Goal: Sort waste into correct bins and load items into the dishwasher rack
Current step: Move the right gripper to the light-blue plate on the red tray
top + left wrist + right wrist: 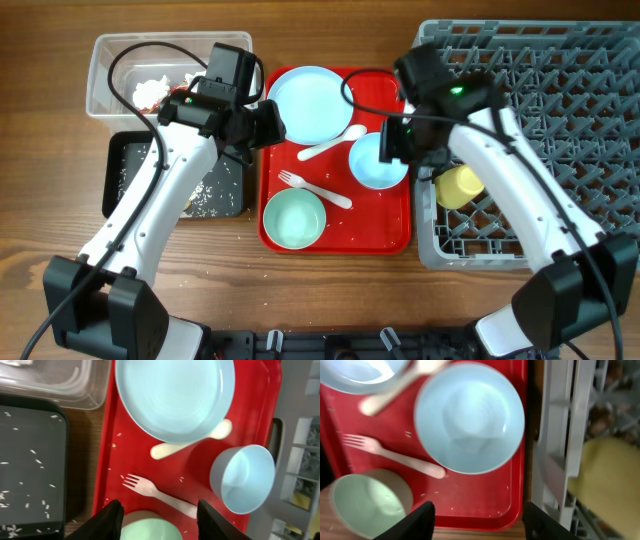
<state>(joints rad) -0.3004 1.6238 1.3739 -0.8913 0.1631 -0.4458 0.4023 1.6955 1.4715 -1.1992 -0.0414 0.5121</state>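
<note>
Your right gripper (480, 522) hangs wide open and empty over the red tray (470, 502), above the pale blue bowl (469, 417) at frame centre, probably lining up to lift it toward the dishwasher rack (560, 435) along the frame's right side. Your left gripper (160, 522) gapes equally wide, empty, above the red tray's left edge.

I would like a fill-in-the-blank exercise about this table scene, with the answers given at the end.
1. The yellow cup sits inside the grey ____.
2. The mint-green bowl stands on the ____ tray.
3. White rice bits lie scattered in the ____ tub.
4. The left claw and the right claw are both ____, holding nothing.
Answers: rack, red, black, open.
</note>
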